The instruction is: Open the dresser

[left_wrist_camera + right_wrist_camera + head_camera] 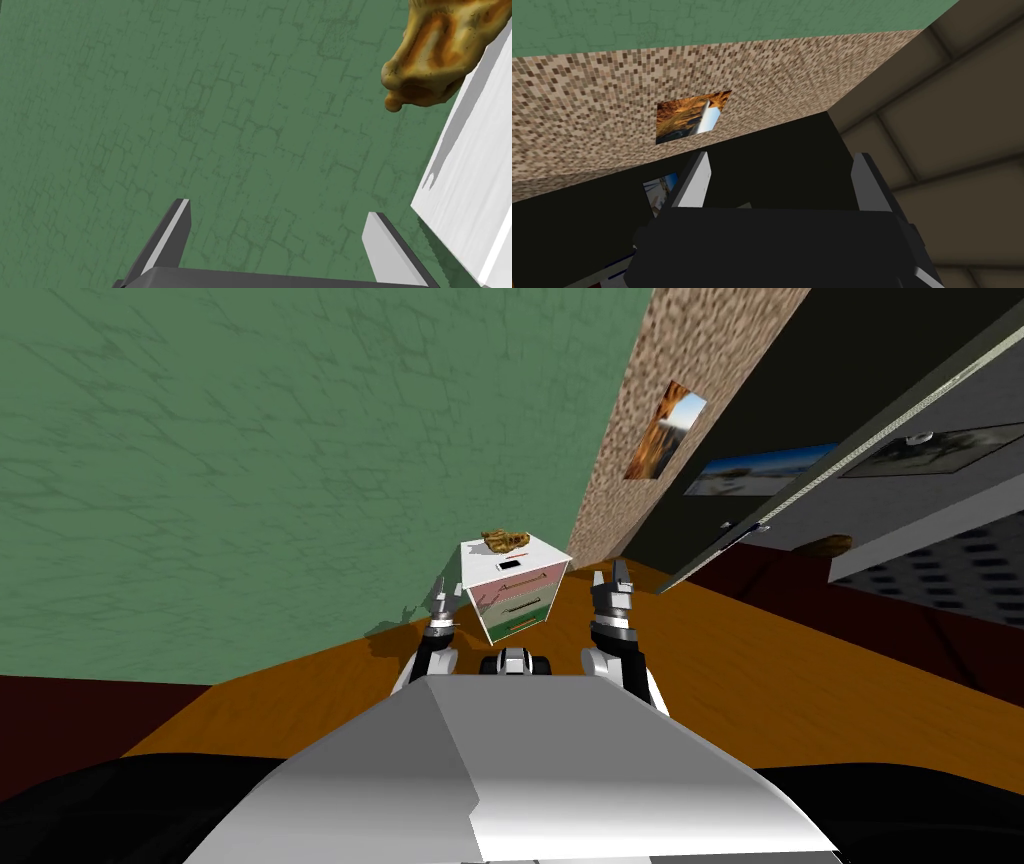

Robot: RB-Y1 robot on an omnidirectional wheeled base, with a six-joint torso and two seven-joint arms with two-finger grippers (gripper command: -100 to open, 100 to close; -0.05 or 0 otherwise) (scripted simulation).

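Facing: a small white dresser (pixel 515 593) standing at the far edge of the orange-brown floor (pixel 780 678). Its back is to the green wall (pixel 250 468), near the corner where that wall meets a speckled tan wall (pixel 640 438).
Dresser front: three drawer fronts stacked, pinkish at the top, pale in the middle and green at the bottom. Each has a slim bar handle. I cannot tell whether any drawer is ajar.
Dresser top: a lumpy golden-brown object (pixel 505 539) sits at the back edge. A small flat dark-and-white item (pixel 511 565) lies near the front edge.
Left gripper (pixel 441 603): raised just beside the dresser on my left and not touching it. Through the wrist camera its fingers (pixel 175 227) stand wide apart with only green wall between them. The dresser's white top is just past one finger, and the brown object pokes out over the edge of the top.
Right gripper (pixel 611 581): raised on my right of the dresser, clear of it. Its fingers (pixel 698 182) are spread wide and hold nothing.
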